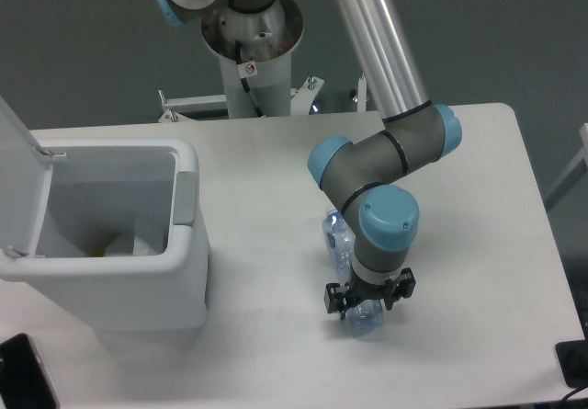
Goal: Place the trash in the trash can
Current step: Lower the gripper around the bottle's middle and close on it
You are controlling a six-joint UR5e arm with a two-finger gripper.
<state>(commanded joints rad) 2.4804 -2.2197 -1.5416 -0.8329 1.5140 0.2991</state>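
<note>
The trash in view is a crushed clear, blue-tinted water bottle (339, 235) lying on the white table right of centre. Its near end (366, 317) pokes out beneath my gripper (368, 297). The gripper points straight down over the bottle's lower half. Its jaws stand wide apart, one on each side of the bottle, so it is open. The wrist hides the bottle's middle. The trash can (184, 244) is the big white bin at the left, with its flip lid (18, 179) standing up. Something pale with a yellowish patch (115, 242) lies at its bottom.
The arm's base column (253, 51) stands at the back edge of the table. A dark flat object (20, 372) lies at the front left corner. Another black item (574, 363) sits at the front right edge. The grey latch tab (186, 198) faces the bottle.
</note>
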